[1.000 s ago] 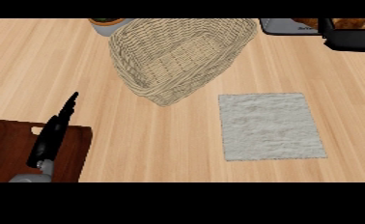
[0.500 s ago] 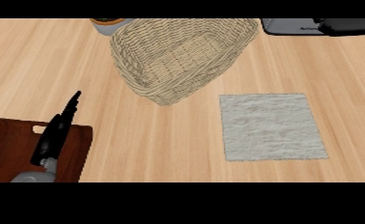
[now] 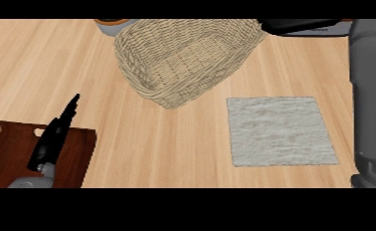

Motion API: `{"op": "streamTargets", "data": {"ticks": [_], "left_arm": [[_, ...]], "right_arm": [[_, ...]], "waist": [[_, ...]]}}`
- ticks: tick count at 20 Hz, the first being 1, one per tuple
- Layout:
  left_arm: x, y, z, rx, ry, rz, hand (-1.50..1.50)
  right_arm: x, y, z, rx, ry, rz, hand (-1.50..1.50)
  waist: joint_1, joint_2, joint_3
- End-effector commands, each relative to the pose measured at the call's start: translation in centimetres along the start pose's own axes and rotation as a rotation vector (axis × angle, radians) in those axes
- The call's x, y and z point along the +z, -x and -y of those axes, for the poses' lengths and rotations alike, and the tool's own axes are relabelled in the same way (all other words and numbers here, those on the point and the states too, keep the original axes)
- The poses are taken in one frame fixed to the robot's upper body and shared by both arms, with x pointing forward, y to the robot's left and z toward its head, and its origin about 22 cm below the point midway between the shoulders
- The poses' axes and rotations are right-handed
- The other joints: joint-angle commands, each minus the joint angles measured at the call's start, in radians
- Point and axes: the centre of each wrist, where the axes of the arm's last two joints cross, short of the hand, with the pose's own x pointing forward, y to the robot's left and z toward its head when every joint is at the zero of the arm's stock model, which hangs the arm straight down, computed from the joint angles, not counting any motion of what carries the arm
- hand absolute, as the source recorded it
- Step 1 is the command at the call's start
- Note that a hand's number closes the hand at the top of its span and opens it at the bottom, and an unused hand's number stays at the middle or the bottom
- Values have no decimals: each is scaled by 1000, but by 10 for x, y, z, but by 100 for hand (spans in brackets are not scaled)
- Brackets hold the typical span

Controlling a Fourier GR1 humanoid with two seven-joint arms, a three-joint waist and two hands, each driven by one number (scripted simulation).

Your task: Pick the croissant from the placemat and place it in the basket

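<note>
The woven basket (image 3: 183,60) lies at the top middle of the wooden counter. The pale grey placemat (image 3: 280,130) lies at the lower right with nothing on it. No croissant shows on the mat, in the basket or anywhere else. My right hand (image 3: 297,24) is a black shape at the view's top edge, just right of the basket's rim. Its grey forearm (image 3: 363,100) runs down the right edge. Anything it might hold is hidden. My left hand (image 3: 53,138) rests edge-on at the lower left, fingers straight and pointing up.
A dark brown wooden board (image 3: 70,150) lies under my left hand at the lower left corner. An orange and grey object (image 3: 114,24) peeks out behind the basket's top left rim. Bare counter (image 3: 169,140) lies between board and placemat.
My right hand has slid left along the top edge to the basket's right rim, and its forearm now fills the right edge. The left hand has not moved.
</note>
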Motion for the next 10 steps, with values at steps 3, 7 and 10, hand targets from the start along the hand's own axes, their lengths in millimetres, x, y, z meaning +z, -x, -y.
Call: {"op": "streamTargets", "data": {"ticks": [3,7,10], "left_arm": [[3,-7,6,-7,2,13,0],[-1,-9,1,1,-2,14,0],[-13,0,-10,3,-2,-5,0]], "right_arm": [[-29,-31,-41,22,-57,-26,150],[-34,-20,-63,59,-66,-52,150],[-51,-26,-56,86,-69,-82,150]], "waist": [[4,0,0],[1,1,0],[0,2,0]]}}
